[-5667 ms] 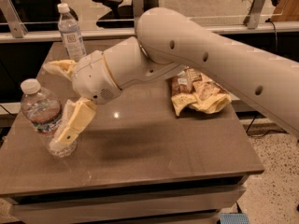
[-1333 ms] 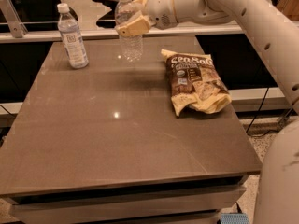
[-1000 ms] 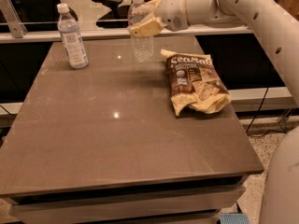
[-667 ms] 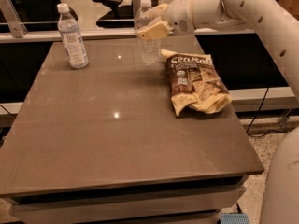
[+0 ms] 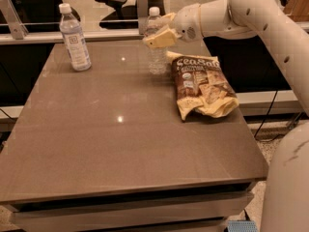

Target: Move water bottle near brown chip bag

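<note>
Slim bottle (image 5: 75, 38) (tall white label) upright on table (image 5: 120, 149), far-left

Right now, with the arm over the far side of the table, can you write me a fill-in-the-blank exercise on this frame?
1. The gripper grips the water bottle by its ____ half.
2. The brown chip bag lies flat, to the picture's ____ of that bottle.
3. The slimmer bottle stands near the table's far ____ corner, as pictured.
Missing words: upper; right; left.
</note>
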